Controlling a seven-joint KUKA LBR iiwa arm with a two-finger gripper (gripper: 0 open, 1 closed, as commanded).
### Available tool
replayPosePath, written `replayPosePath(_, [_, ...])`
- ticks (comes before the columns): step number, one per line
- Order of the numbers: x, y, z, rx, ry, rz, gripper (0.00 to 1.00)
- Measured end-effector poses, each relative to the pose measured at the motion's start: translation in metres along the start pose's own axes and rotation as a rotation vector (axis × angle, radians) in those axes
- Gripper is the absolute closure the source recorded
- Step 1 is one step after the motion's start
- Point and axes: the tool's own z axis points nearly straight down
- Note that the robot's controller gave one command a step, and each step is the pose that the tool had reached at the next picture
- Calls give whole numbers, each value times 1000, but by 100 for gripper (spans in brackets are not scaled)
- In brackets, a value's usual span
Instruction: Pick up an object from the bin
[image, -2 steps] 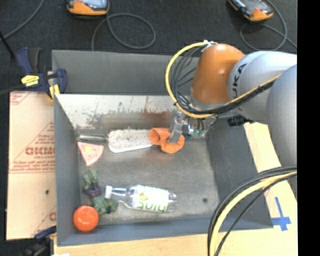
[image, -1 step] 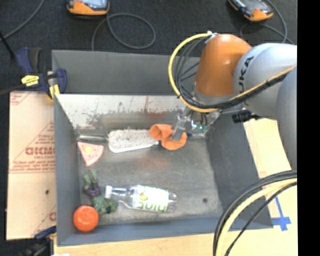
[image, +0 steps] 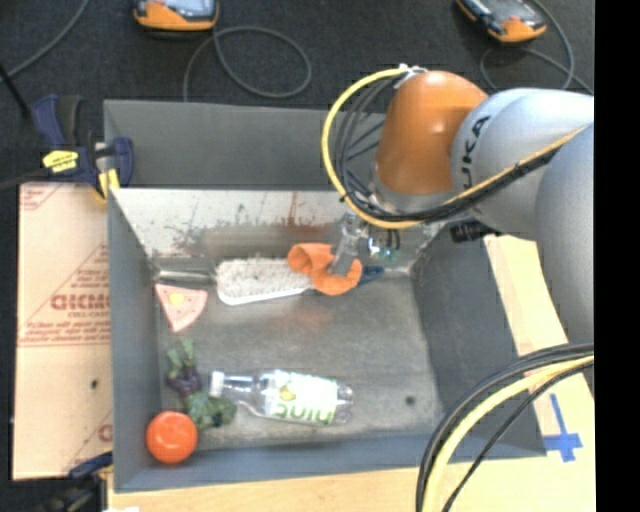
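A robot lab is being indicated: a metal bin (image: 220, 112) is being kept beneath the gripper (image: 355, 257), and loose cables (image: 308, 60) are being left on dark carpet (image: 60, 45) beyond it.

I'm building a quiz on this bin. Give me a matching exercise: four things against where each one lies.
Things:
1 orange ball
2 clear plastic bottle
3 pink wedge
4 white brush

Places:
A by the back wall, middle
B front-left corner
C close to the left wall, towards the back
D along the front wall, on its side

Pairs: 1-B, 2-D, 3-C, 4-A
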Motion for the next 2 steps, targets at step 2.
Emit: replayPosePath(2, [-2, -16, -6, -2, -5, 53, 100])
